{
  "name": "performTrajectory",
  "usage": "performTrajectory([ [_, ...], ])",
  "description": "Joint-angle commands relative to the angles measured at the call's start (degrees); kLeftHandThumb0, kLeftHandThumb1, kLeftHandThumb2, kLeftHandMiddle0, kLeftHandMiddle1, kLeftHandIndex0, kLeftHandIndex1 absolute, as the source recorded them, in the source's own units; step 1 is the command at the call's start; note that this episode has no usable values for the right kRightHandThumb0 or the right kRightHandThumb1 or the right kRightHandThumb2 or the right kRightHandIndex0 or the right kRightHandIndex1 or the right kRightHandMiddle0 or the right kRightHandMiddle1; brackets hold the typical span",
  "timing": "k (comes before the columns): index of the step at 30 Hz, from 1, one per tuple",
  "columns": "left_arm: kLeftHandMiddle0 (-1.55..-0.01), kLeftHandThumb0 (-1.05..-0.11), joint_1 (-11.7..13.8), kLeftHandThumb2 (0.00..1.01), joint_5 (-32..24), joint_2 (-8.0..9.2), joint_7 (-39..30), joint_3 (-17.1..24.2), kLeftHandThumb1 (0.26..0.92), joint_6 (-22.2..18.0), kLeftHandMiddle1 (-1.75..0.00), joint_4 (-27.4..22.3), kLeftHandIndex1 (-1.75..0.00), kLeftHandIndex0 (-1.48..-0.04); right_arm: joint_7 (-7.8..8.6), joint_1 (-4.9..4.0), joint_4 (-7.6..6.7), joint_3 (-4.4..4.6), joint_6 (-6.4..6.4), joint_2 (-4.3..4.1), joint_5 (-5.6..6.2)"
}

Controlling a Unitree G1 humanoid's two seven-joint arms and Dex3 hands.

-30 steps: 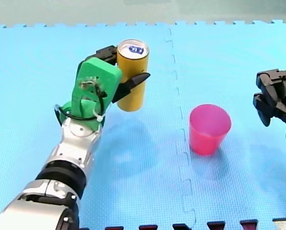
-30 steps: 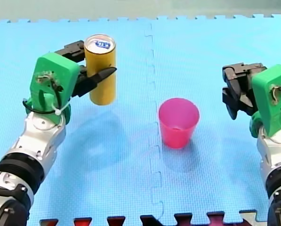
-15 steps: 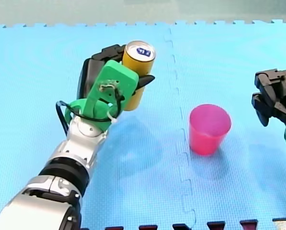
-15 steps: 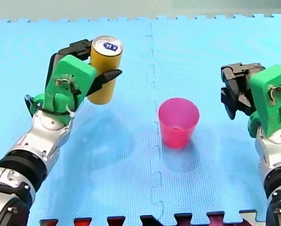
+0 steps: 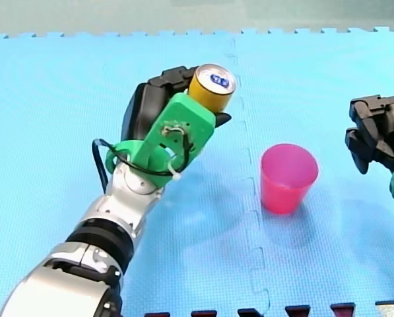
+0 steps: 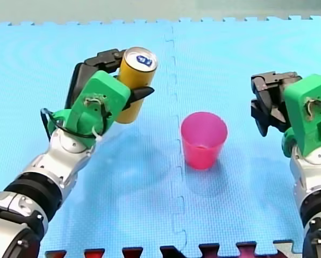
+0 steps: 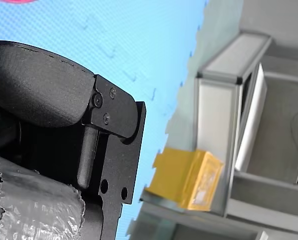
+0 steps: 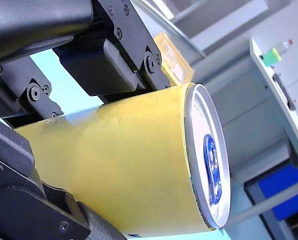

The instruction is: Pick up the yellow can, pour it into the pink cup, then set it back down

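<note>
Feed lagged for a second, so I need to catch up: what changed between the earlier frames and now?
The left hand, gripping the yellow can, carried it right toward the pink cup and tipped it from upright to leaning, top toward the cup. The cup stayed upright on the mat; the right hand stayed to its right, holding nothing.

Yellow metal can, in left hand, is left of pink plastic cup on blue foam mat; right hand is right of cup.
</note>
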Motion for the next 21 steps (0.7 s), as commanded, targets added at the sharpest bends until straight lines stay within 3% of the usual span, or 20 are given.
performTrajectory([
  [1,-1.38,-0.419,-0.8,0.0,-0.1,-0.09,-0.2,0.0,0.744,-0.6,0.0,0.2,0.0,-1.2,-0.22,0.32,-0.2,0.02,-0.33,-0.01,0.15],
  [21,-1.38,-0.409,-1.4,0.0,3.4,-0.77,1.5,-3.2,0.746,-1.1,0.0,1.7,-0.01,-1.23,-1.62,0.57,-0.11,0.26,-0.14,0.33,-0.01],
])
